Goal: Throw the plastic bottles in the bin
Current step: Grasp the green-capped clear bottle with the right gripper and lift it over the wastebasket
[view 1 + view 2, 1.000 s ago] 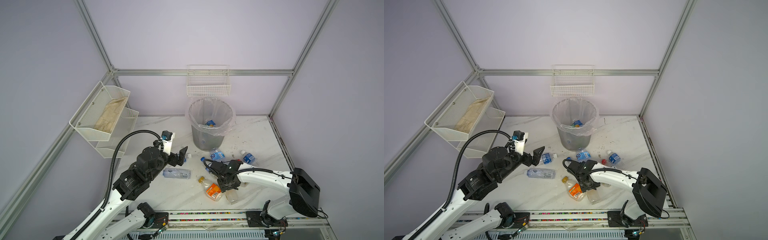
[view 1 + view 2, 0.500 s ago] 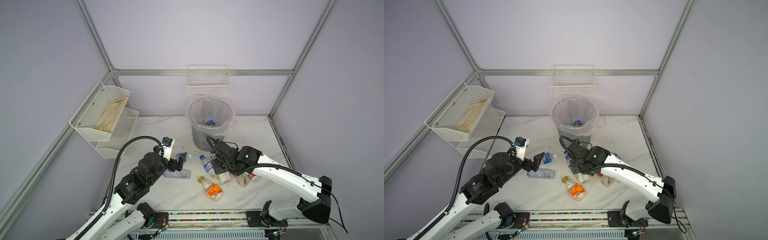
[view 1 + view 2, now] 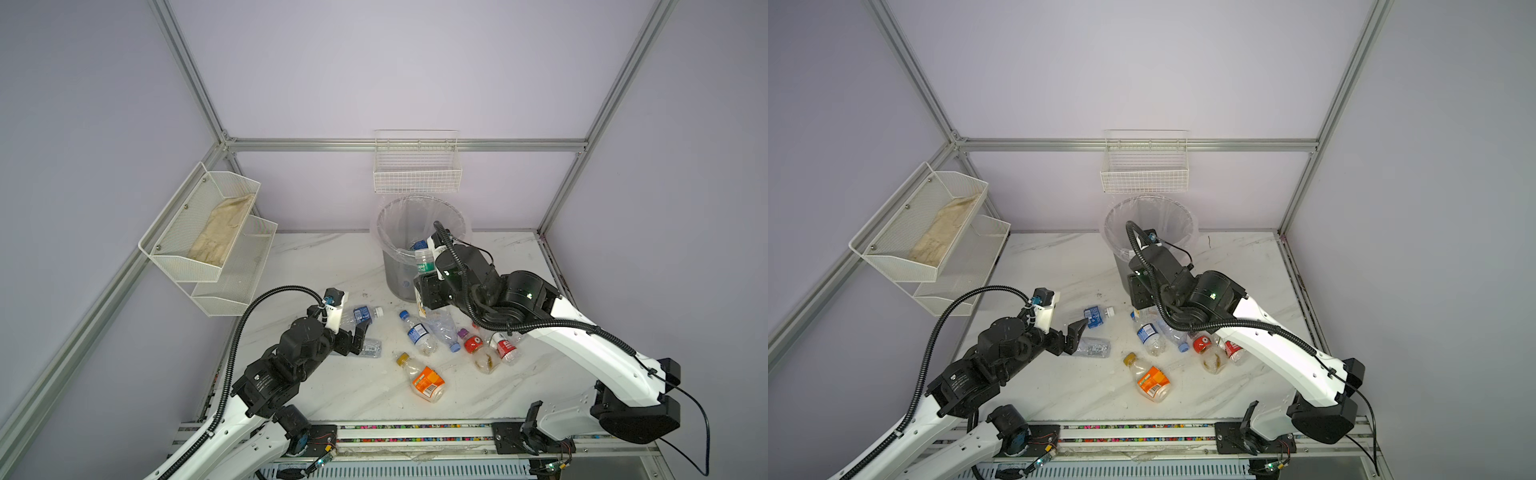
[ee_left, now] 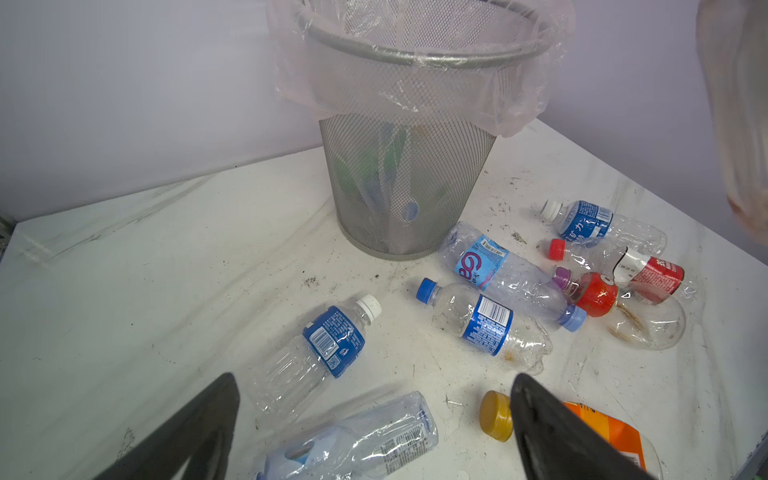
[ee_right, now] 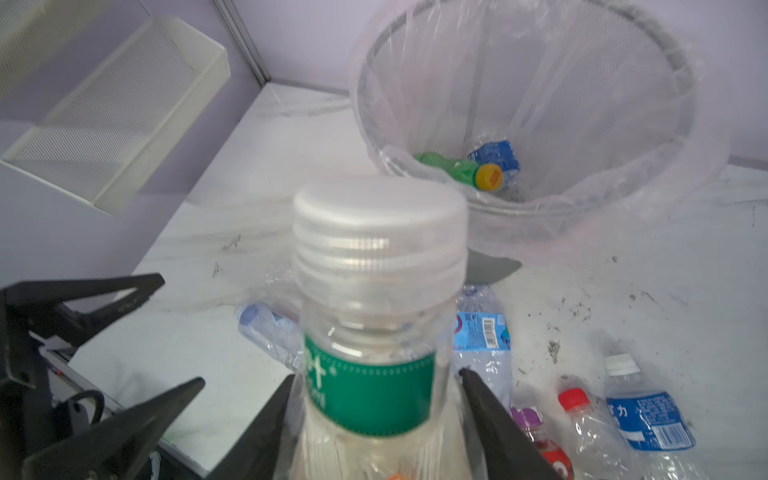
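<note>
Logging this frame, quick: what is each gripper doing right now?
Left gripper: open, holding nothing.
Right gripper: shut on the green-labelled bottle.

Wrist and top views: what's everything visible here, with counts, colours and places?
bin: one, grey mesh, clear liner, back of table
binned bottles: at least two, one green, one blue-labelled, bin's bottom
loose bottles: eight, clear, blue, red or orange labels, lying before bin
green-labelled bottle: one, white cap, raised near bin
wire basket: one, white, back wall
mesh shelf: one, white, two-tier, left wall
beige cloth: one, shelf's upper tier
table: one, white marble
left gripper: black, open, above loose bottles
right gripper: black, shut on green-labelled bottle
</note>
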Controlling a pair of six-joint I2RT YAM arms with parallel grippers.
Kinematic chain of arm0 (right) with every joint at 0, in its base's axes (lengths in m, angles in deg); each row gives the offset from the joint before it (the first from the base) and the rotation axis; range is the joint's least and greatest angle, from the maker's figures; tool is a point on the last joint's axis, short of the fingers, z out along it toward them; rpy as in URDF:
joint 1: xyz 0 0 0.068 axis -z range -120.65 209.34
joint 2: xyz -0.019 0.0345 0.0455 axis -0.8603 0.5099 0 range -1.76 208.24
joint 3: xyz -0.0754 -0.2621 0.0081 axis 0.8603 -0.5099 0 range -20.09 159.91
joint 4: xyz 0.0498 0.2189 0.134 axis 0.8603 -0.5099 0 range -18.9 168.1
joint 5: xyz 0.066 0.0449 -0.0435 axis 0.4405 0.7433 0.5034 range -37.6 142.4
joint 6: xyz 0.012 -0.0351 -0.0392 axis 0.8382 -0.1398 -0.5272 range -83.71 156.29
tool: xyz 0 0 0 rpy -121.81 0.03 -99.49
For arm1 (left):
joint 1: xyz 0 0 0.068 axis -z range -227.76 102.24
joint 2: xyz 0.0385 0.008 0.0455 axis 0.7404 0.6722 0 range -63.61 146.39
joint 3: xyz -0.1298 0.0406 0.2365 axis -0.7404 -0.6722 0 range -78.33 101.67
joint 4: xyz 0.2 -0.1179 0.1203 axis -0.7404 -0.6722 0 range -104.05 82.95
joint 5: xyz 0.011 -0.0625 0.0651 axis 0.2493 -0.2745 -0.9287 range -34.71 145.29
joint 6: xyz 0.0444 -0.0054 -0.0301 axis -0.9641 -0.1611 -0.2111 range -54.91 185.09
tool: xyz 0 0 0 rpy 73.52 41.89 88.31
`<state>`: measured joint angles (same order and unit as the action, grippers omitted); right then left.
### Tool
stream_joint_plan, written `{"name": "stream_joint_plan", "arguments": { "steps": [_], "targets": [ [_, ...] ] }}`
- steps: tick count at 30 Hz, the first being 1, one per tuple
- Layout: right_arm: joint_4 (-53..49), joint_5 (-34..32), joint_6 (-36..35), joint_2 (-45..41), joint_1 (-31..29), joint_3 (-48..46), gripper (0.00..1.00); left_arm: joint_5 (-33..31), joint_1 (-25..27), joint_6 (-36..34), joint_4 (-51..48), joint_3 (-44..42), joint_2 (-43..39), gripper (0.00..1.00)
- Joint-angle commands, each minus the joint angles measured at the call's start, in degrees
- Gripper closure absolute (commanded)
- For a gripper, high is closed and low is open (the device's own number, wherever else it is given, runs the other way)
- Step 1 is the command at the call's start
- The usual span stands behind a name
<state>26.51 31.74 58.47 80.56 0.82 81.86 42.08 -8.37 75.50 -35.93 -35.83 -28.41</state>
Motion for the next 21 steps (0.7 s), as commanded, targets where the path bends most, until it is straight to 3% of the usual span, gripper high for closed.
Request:
{"name": "stream_joint_plan", "arguments": {
  "steps": [1,11,21],
  "targets": [
    [4.0,-4.3,-2.7,2.1,-0.2,5.0,0.8,0.7,-0.1,1.5,0.1,-2.7,-1.8,0.0],
    [4.5,-9.8,-6.1,11.7,0.4,21.1,0.81,1.1,-0.1,1.2,-0.6,-3.1,-4.5,0.0],
    [3.9,-8.4,-7.6,18.2,5.9,31.1,0.8,1.8,-0.1,-2.3,-2.5,-3.0,-4.7,0.0]
  ]
}}
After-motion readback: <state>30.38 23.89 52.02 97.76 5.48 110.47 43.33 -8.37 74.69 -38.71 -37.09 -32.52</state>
